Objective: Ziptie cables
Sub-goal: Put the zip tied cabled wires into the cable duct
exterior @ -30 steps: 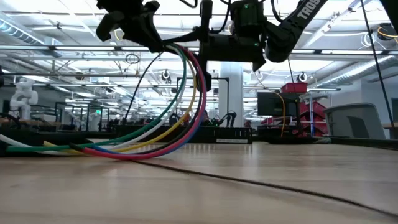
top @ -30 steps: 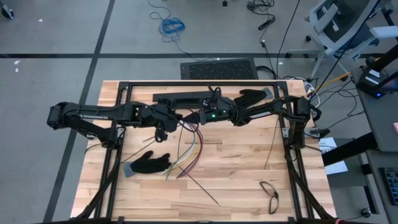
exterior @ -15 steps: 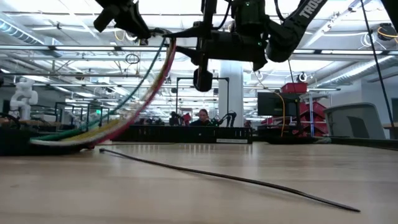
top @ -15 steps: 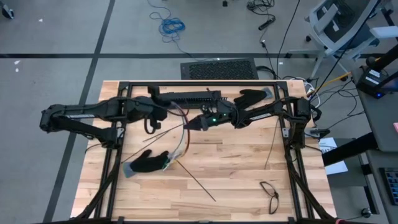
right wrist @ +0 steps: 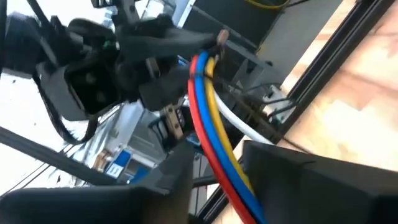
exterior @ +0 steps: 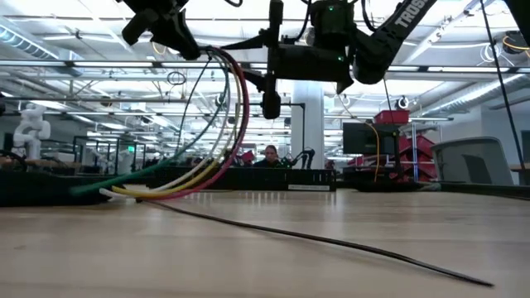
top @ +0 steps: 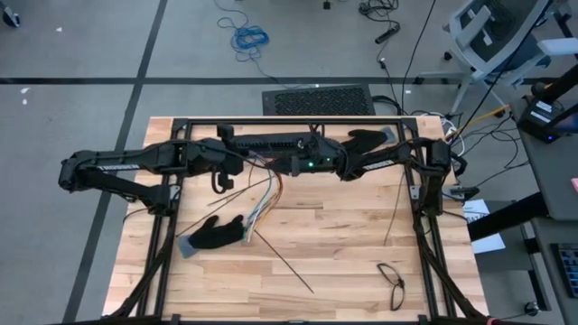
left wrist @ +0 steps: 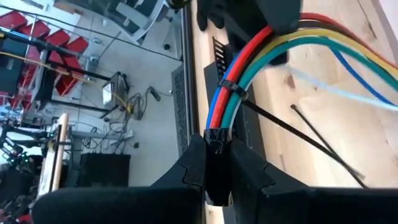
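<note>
You have the bundle of thin coloured flexible cables (top: pixel 262 194) hanging in the upper middle of the high view, its long axis running from the grippers diagonally down toward the lower left, where the loose ends fan out on the pale wooden slatted table (top: pixel 361 253) beside a black glove (top: pixel 212 236). In the left wrist view you can see strands side by side at the grip, red, blue, green, yellow and white, with one thin black zip tie band (left wrist: pixel 229 88) cinched around them. Your left gripper (left wrist: pixel 214 177) is clamped narrow on the bundle's upper end. Your right gripper (right wrist: pixel 214 171) sits just right of it in the high view; its two fingers stand apart with the red, blue and yellow strands passing between them, and you cannot tell whether they touch the cables. One stiff black strip (exterior: pixel 331 240) lies flat on the table, angled toward the lower right.
</note>
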Controlling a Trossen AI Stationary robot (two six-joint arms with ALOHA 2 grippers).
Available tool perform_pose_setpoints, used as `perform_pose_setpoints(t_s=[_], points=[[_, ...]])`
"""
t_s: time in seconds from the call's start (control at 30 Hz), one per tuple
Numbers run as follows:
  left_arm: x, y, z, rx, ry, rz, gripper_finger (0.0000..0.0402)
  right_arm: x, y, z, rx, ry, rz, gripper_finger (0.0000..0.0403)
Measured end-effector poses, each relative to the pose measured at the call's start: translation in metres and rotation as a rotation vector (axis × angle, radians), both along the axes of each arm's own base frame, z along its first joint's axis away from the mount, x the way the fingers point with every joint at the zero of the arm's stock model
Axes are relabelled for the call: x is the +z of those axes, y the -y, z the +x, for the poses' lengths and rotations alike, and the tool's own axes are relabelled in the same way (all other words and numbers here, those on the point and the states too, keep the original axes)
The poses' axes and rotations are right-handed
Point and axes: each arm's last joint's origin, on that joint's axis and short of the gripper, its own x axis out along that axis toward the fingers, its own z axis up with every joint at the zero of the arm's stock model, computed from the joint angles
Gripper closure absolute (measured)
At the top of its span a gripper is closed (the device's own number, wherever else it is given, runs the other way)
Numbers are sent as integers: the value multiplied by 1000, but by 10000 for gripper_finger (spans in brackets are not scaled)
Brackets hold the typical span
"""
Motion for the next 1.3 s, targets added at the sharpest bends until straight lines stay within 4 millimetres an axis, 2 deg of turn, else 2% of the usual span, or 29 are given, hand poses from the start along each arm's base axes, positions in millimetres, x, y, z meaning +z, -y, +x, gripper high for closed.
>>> perform_pose_setpoints(t_s=[0.23, 0.4, 0.57, 0.63, 0.93, 1.17, 1.3], points=[[2, 0, 2, -12, 29, 7, 360, 17, 10, 12, -30, -41, -3, 156], [0, -5, 6, -3, 12, 14, 360, 37, 12, 23, -5, -64, -67, 118], [-1, -10, 6, 13, 6, 13, 360, 49, 11, 28, 95, -52, -96, 113], [0, -11, 4, 18, 7, 16, 360, 44, 9, 27, 144, -103, -94, 112], [3, -12, -1, 35, 16, 25, 360, 28, 11, 25, 164, -253, -64, 112], [2, -12, -1, 41, 12, 28, 360, 34, -10, 29, 304, -195, -48, 112], [1, -13, -3, 70, -8, 47, 360, 24, -36, 29, 453, -287, -39, 112]])
